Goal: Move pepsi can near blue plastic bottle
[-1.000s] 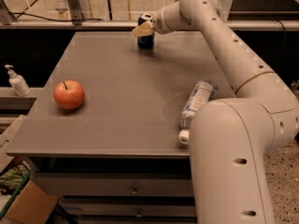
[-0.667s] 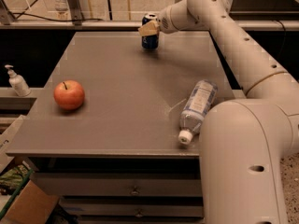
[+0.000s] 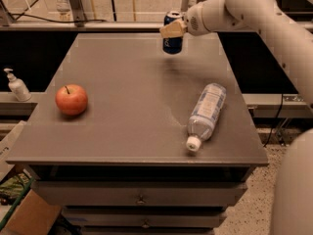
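Note:
The pepsi can (image 3: 172, 39) is dark blue with a silver top and hangs upright above the far part of the table. My gripper (image 3: 173, 29) is shut on the can, its tan fingers (image 3: 171, 30) clamped around the upper half. The blue plastic bottle (image 3: 205, 114) lies on its side near the table's right front, its white cap toward the front edge. The can is well behind the bottle and a little to its left.
A red apple (image 3: 71, 99) sits on the grey table (image 3: 122, 131) at the left. A small white pump dispenser (image 3: 16, 85) stands on a ledge beyond the table's left edge. My white arm (image 3: 274, 18) crosses the upper right.
The gripper has lifted the pepsi can off the far table surface and carried it up and to the right. The bottle and apple have not moved.

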You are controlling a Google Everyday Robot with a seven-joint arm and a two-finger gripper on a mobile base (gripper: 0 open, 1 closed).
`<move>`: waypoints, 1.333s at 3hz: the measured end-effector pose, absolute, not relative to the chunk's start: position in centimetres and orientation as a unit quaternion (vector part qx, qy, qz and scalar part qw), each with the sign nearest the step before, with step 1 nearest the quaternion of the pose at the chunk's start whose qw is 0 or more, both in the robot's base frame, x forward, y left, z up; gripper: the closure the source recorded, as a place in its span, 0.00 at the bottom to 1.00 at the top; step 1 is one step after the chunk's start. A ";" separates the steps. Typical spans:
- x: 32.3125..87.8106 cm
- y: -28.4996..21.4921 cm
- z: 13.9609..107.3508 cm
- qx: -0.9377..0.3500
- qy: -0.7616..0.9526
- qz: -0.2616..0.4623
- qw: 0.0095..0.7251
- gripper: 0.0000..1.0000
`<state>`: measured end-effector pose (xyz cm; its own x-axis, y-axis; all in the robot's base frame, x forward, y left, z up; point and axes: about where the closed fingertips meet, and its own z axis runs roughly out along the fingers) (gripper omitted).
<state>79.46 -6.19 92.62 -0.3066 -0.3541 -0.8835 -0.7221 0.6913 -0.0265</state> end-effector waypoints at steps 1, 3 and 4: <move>75.4 -8.8 91.2 -0.330 0.791 0.190 0.478 1.00; 70.5 -13.9 88.2 -0.301 0.803 0.171 0.486 1.00; 69.6 -17.7 89.8 -0.278 0.803 0.141 0.507 1.00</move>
<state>69.58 -17.65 89.79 -0.3302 -0.3033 -0.8938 -0.5904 0.8052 -0.0551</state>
